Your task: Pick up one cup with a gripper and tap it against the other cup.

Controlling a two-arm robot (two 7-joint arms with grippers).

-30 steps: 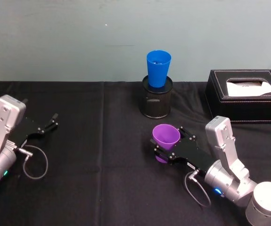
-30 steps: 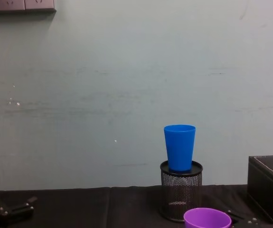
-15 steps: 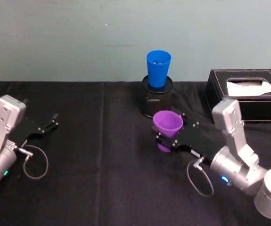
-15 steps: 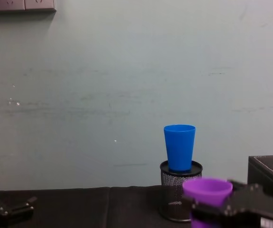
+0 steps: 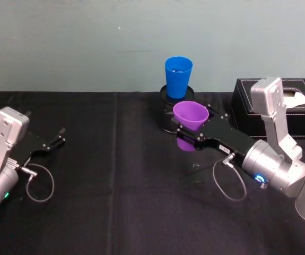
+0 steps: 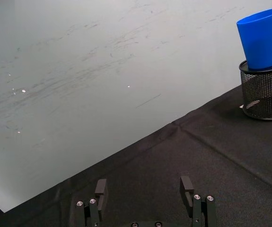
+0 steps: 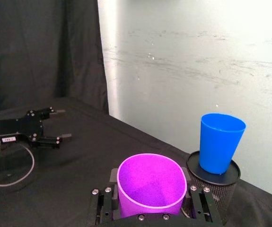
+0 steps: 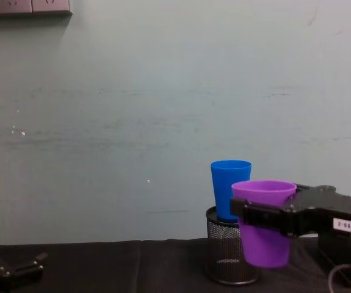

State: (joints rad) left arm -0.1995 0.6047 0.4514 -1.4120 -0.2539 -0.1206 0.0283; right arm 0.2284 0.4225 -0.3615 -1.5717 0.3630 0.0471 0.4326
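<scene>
gripping purple cup (image 5: 190, 118) upright in right claw (image 5: 186, 136), off the worktop (image 5: 115, 186), near level with blue cup (image 5: 178, 77) atop mesh holder (image 5: 165, 114) for tapping; leaving left claw (image 5: 62, 136) parked wide at left.

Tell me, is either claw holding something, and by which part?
The right gripper holds the purple cup by its sides, just below the rim. The left gripper is open, holding nothing.

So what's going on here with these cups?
The robot's right claw grips the purple cup and holds it in the air, just in front of the blue cup, which sits on top of a pen holder on the table. The two cups are close but not touching yet. The left claw sits idle and open, off to the left.
</scene>
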